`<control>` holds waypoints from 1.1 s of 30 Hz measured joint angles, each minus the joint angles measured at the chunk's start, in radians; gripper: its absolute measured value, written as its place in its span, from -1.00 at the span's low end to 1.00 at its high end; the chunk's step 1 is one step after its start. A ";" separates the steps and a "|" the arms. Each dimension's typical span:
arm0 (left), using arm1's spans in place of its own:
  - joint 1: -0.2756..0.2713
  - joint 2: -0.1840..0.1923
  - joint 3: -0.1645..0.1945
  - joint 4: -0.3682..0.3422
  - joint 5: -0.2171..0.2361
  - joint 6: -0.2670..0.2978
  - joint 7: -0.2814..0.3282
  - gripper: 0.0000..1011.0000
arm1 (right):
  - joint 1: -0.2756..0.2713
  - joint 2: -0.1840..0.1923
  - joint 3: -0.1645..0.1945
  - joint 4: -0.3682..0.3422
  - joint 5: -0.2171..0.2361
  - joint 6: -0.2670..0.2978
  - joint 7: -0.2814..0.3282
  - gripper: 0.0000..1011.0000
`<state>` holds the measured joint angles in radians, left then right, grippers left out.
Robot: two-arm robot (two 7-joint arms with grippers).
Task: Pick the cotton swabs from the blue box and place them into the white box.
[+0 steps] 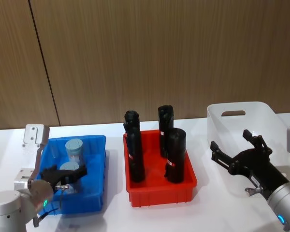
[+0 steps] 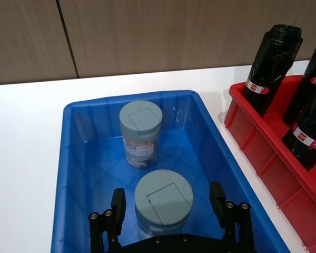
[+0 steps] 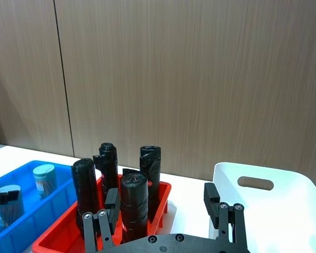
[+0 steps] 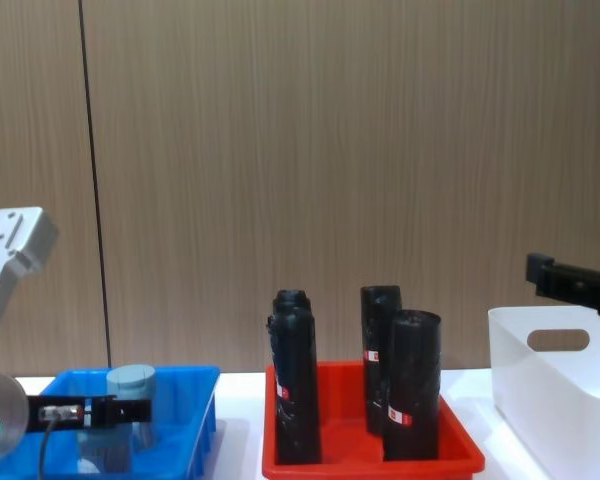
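Two cotton swab jars stand upright in the blue box (image 1: 97,145), a far jar (image 1: 74,147) and a near jar (image 1: 69,169). In the left wrist view the near jar (image 2: 163,203) sits between the fingers of my left gripper (image 2: 167,200), with gaps on both sides, and the far jar (image 2: 141,132) stands behind it. The left gripper (image 1: 67,175) is open, at about the height of the box's rim. My right gripper (image 1: 233,142) hangs open and holds nothing, at the front left side of the white box (image 1: 261,108).
A red tray (image 1: 159,193) with several tall black cylinders (image 1: 175,154) sits between the blue and white boxes. A wood-panelled wall closes the table at the back. Bare white tabletop lies left of the blue box.
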<state>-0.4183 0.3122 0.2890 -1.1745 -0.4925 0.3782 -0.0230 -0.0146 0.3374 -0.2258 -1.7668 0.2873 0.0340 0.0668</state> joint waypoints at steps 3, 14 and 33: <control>-0.010 -0.005 0.002 0.020 0.003 -0.004 -0.019 0.99 | 0.000 0.000 0.000 0.000 0.000 0.000 0.000 0.98; -0.033 -0.017 0.007 0.068 0.019 -0.004 -0.057 0.51 | 0.000 0.000 0.000 0.000 0.000 0.000 0.000 0.98; -0.029 -0.015 0.006 0.049 0.043 0.015 -0.049 0.36 | 0.000 0.000 0.000 0.000 0.000 0.000 0.000 0.98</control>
<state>-0.4470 0.2971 0.2950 -1.1258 -0.4496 0.3936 -0.0716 -0.0146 0.3375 -0.2258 -1.7668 0.2874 0.0340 0.0668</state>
